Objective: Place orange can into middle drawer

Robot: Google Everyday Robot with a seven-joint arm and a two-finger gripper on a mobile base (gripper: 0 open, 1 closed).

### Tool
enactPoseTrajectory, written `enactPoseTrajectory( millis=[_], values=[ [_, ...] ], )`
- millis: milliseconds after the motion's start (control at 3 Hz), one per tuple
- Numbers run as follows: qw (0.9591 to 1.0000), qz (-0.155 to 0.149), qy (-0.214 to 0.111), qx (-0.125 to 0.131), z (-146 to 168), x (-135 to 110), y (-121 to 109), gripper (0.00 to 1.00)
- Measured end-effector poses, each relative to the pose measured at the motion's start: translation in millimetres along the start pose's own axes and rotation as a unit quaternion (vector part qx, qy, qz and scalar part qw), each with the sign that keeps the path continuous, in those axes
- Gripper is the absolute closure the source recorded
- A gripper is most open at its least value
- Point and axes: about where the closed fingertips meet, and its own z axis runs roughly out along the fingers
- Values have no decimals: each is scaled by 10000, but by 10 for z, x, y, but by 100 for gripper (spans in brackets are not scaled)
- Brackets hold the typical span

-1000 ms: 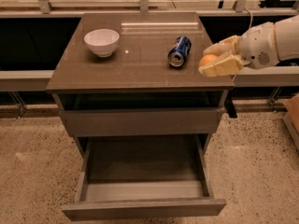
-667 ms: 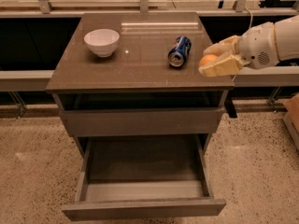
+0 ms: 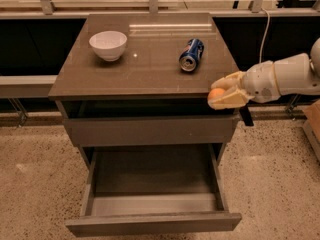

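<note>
The orange can [image 3: 215, 94], a small round orange ball, is held between the tan fingers of my gripper [image 3: 223, 96]. The gripper is shut on it at the front right corner of the cabinet top [image 3: 150, 69], just off the edge. The white arm reaches in from the right. The middle drawer [image 3: 155, 174] is pulled open below and to the left of the gripper, with a flat bare floor and low side walls. Nothing lies in it.
A white bowl [image 3: 108, 44] stands at the back left of the cabinet top. A blue soda can [image 3: 191, 54] lies on its side at the back right. A closed drawer front [image 3: 150, 130] sits above the open drawer. Speckled floor surrounds the cabinet.
My gripper has moved with the orange can toward the front and down, from above the right side of the top to its front right corner.
</note>
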Motion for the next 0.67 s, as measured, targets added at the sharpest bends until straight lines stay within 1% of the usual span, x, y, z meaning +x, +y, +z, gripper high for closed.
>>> enactPoseTrajectory(
  millis=[333, 667],
  values=[
    [9993, -283, -214, -140, 239, 331, 143, 100],
    [9960, -862, -171, -153, 419, 678, 334, 100]
  ],
)
